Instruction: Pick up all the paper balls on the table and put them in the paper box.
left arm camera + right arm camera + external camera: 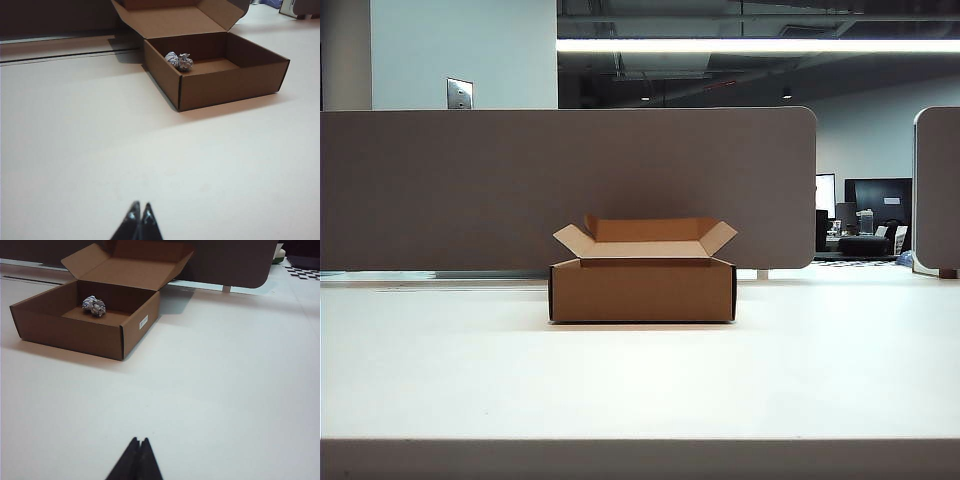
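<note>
Presently, near to far:
Left gripper [140, 207]: dark fingertips pressed together, nothing between them; well above bare table, well short of the box; seen only in the left wrist view.
Right gripper [138, 442]: fingertips likewise pressed together, holding nothing; over bare table, well apart from the box; seen only in the right wrist view.
Table [640, 380]: plain white top with thick front edge; no loose paper visible on it in any view.
Box [642, 290]: brown cardboard, low, upright, standing mid-table; all flaps open, rear flap raised, side flaps splayed outward; small white label on one side wall in the right wrist view.
Paper balls [179, 61]: white crumpled paper with dark marks, lying inside the box on its floor near the back wall; seen as one clump in both wrist views [94, 305]; how many pieces it holds cannot be told; hidden by the front wall in the exterior view.
Divider [570, 185]: grey-brown panel standing just behind the box, along the table's far edge.
</note>
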Tool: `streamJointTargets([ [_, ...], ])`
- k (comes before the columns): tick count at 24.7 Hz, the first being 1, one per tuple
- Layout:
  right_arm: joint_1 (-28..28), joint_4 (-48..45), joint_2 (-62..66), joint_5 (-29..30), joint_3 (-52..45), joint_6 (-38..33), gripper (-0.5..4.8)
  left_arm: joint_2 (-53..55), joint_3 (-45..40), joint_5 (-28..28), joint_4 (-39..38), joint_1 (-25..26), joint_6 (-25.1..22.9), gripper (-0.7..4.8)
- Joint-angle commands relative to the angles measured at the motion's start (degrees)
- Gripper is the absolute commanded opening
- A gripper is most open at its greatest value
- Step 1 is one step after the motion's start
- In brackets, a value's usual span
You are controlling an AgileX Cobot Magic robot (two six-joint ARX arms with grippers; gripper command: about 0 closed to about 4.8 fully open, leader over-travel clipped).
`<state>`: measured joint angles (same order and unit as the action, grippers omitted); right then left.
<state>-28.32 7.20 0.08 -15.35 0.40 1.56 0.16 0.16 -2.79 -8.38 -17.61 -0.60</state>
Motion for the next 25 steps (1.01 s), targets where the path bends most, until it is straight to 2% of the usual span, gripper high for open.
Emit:
streamJointTargets([
  [1,-0.07,-0.94,-0.15,0.02,-0.31,-0.02,-0.01,0.0,0.17,0.5,1.27,0.11,-0.46,-0.06],
  [6,-0.07,-0.98,-0.15,0.02,-0.31,-0.02,-0.01,0.0,0.2,9.18,1.22,0.11,-1.29,-0.05],
  [9,-0.07,-0.98,-0.15,0.02,-0.31,-0.02,-0.01,0.0,0.2,11.52,-0.44,0.11,-1.31,-0.05],
  [25,-0.07,-0.98,-0.15,0.02,-0.31,-0.02,-0.01,0.0,0.2,11.74,-1.22,0.09,-1.33,-0.05],
])
